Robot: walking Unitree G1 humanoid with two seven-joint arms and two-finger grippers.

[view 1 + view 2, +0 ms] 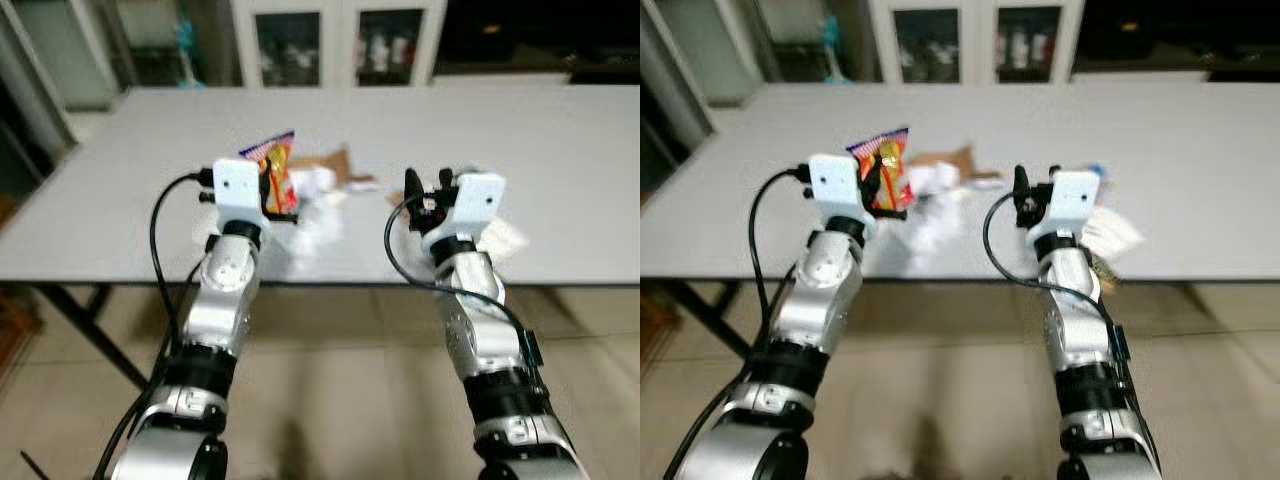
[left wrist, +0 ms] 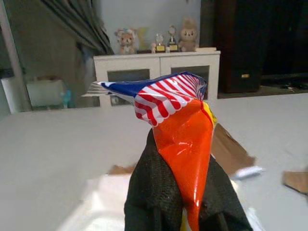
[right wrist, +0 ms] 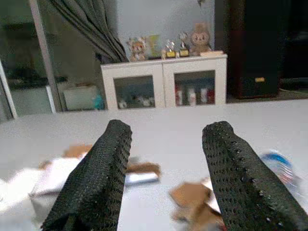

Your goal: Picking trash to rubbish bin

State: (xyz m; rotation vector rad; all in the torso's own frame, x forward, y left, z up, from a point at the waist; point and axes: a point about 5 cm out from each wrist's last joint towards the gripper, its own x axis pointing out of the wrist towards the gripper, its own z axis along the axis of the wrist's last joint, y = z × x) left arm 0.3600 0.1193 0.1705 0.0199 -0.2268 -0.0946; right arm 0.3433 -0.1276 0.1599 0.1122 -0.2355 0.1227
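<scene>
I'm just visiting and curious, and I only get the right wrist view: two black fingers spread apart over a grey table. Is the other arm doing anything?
Observer: Yes. The left gripper is shut on a shiny orange snack wrapper with red-and-white stripes, held above the grey table.
Operator: Is more rubbish left?
Observer: White crumpled paper and brown cardboard scraps lie between the two arms.
Operator: And my gripper?
Observer: The right gripper hovers open near the table's front edge, holding nothing.
</scene>
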